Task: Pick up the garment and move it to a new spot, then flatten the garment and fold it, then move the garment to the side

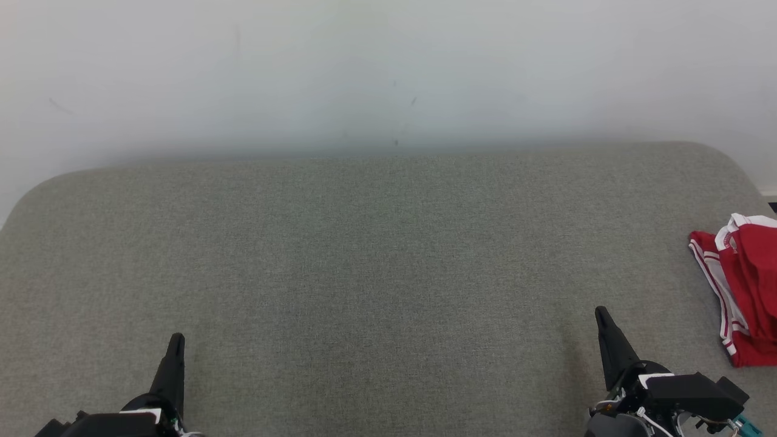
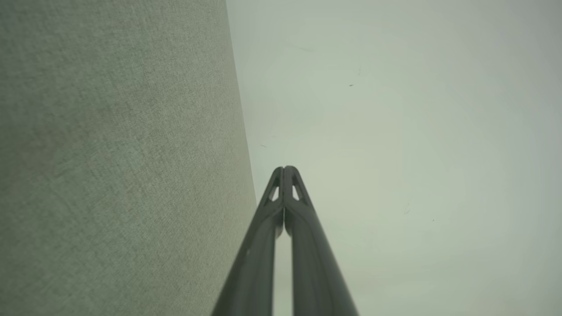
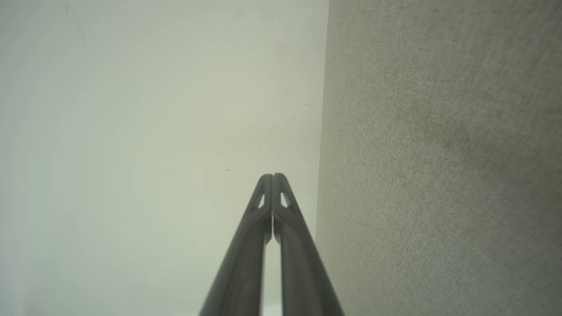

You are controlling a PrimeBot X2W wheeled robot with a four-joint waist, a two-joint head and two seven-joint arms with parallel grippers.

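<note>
The folded red-and-white fabric garment (image 1: 749, 291) lies right of the closed, empty right gripper (image 1: 602, 313), well apart from the closed left gripper (image 1: 176, 338).

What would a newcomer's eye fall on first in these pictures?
The red garment with white stripes lies folded at the right edge of the head view, on the grey fabric surface. At the bottom, the left gripper and the right gripper point up, both shut and holding nothing, apart from the garment.

Garment (image 1: 750, 280) cut off, head view right edge.
</note>
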